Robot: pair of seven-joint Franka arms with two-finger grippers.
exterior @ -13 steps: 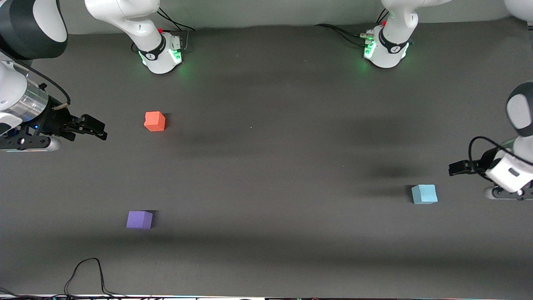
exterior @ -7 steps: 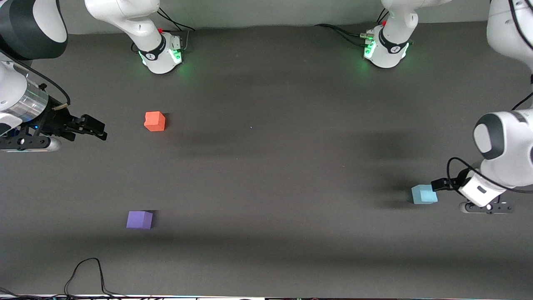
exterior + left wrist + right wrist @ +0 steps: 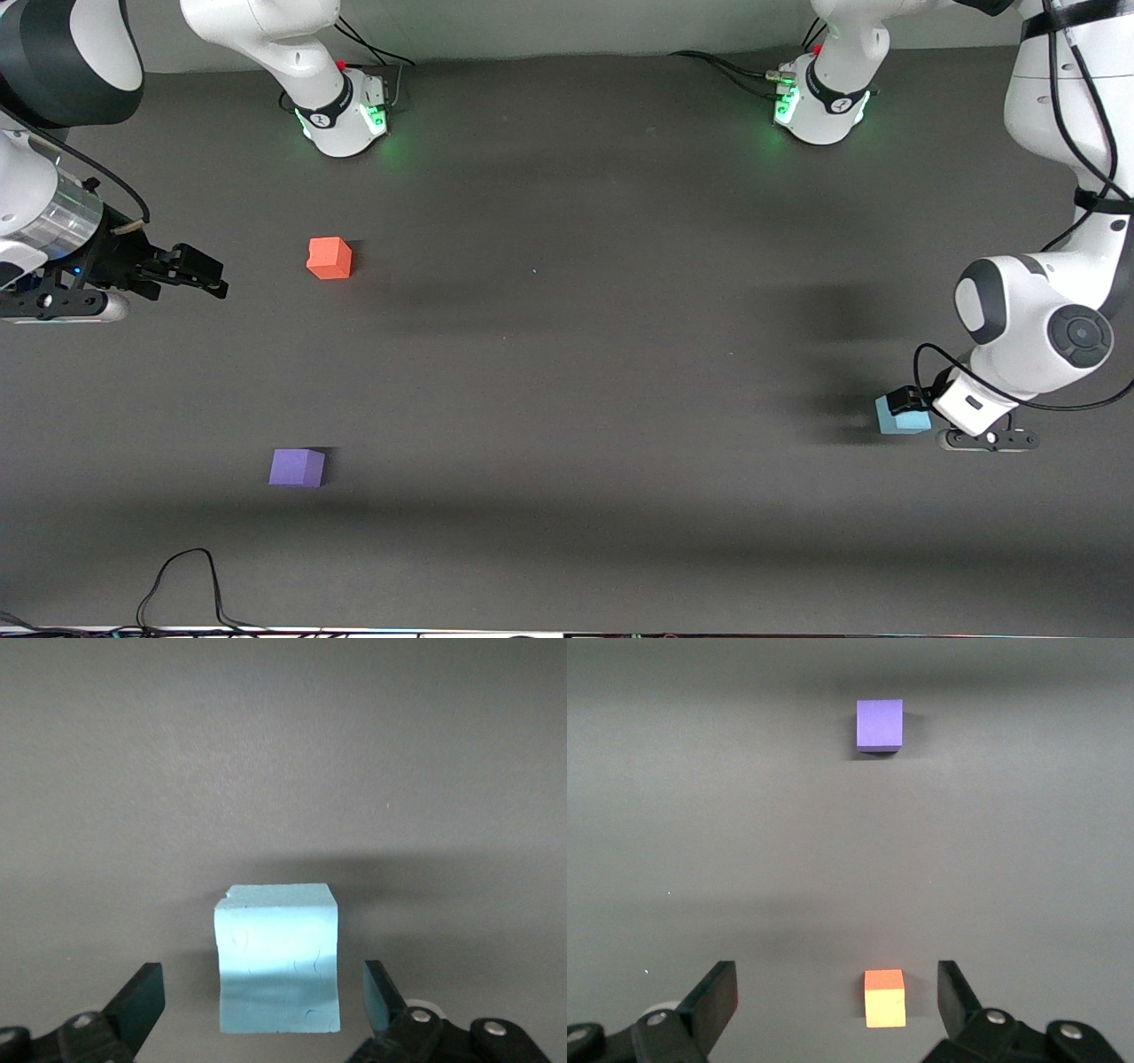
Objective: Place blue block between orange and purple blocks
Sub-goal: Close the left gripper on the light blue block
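- We find the blue block (image 3: 897,416) on the table toward the left arm's end, well apart from the orange block (image 3: 330,258) and the purple block (image 3: 297,467), both of which sit toward the right arm's end.
- The left gripper (image 3: 909,400) is directly over the blue block. In the left wrist view its fingers (image 3: 140,1000) are spread, one on each side of the block (image 3: 277,958) with a gap on both sides; nothing is grasped.
- We judge the grasp axis aligned: the block is centred between the fingers, faces square to them, so a straight descent and closure should suffice.
- The right gripper (image 3: 199,270) waits high above the table, released and empty; the orange block (image 3: 885,997) is nearer to it than the purple block (image 3: 880,724).
- The left arm is clearly nearer the blue block.
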